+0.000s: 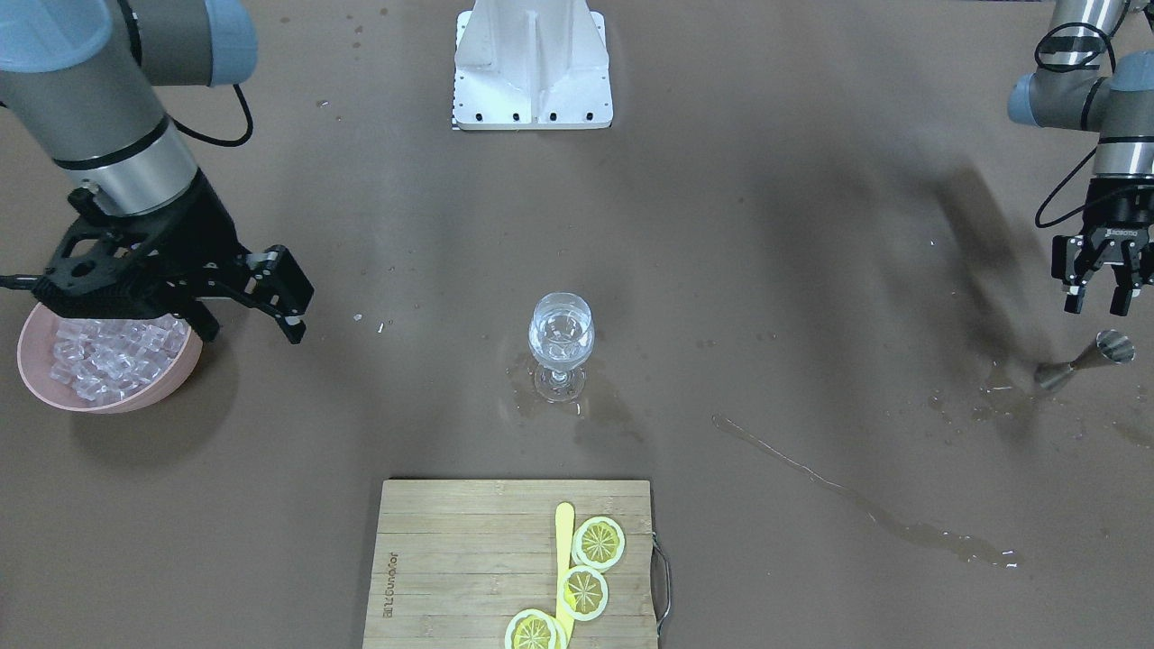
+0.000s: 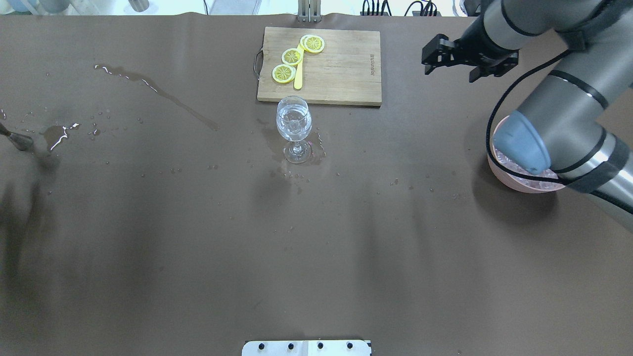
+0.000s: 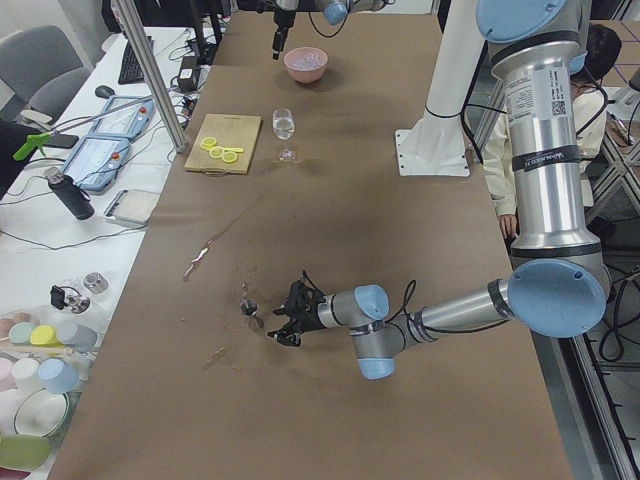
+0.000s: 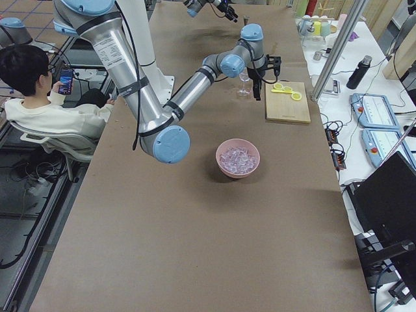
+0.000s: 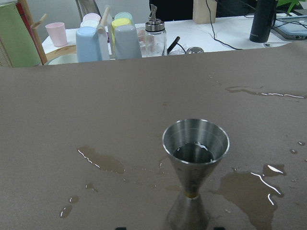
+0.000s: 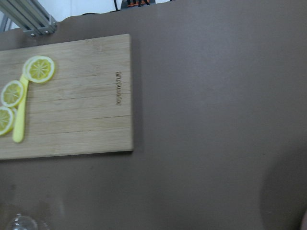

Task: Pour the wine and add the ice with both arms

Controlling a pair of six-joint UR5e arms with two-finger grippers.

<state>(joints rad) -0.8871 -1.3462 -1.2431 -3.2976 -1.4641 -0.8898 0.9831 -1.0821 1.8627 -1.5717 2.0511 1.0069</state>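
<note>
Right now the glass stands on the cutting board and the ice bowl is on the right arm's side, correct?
No: the glass stands on the table, off the cutting board, per the front-facing view. The ice bowl is on the side of the right arm.

A bamboo cutting board (image 1: 469, 559) with a metal handle (image 1: 665, 577) lies near the table's operator-side edge. It carries three lemon slices (image 1: 599, 542) and a yellow stick (image 1: 564, 532) lying among them. A long wet streak (image 1: 856, 507) crosses the brown table cover (image 1: 361, 424). The white base block (image 1: 532, 68) stands at the far edge. Pastel cups (image 5: 88, 45) crowd a side table.
</note>
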